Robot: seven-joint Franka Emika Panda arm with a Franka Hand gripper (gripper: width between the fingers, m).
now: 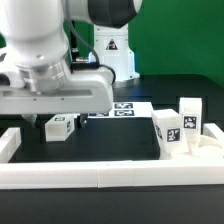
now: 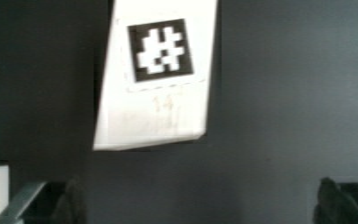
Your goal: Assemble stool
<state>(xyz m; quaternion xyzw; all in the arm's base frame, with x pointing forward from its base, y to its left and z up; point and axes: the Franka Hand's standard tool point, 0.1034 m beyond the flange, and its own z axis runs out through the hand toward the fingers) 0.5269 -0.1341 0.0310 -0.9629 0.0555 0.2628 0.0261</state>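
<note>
Wrist view: gripper (image 2: 190, 205) spread wide and empty, hovering above the dark table (image 2: 282, 100), with one leg (image 2: 158, 80) lying flat below, tag up, clear of both fingertips. Farther off, toward the exterior view's right, two more legs (image 1: 168, 130) standing upright behind the border rail (image 1: 100, 175). Step in hand, by judgement: reaching for the lying leg. Next: centre over it, descend, straddle its narrow sides, close.

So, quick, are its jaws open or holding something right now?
The jaws are wide open, holding nothing; the tagged white leg lies clear of them.
</note>
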